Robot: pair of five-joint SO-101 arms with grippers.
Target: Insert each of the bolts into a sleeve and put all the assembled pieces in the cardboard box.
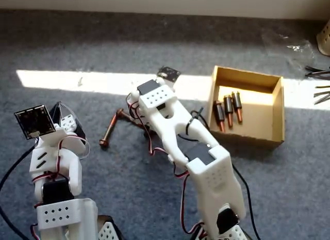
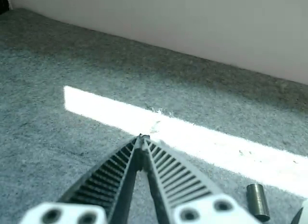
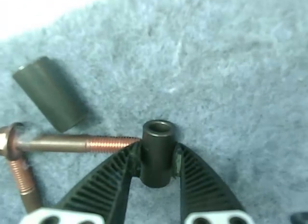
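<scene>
In the cardboard box: 3 assembled pieces, side by side. On carpet: right gripper clamps 1 sleeve; 2 bolts beside. Left gripper closed, empty.

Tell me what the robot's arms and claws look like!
The left arm and right arm are chunky white plastic dotted with little holes, with black motor blocks and thin red and black cables. The left gripper and right gripper have black, ribbed, pointed fingers on white bases.
</scene>
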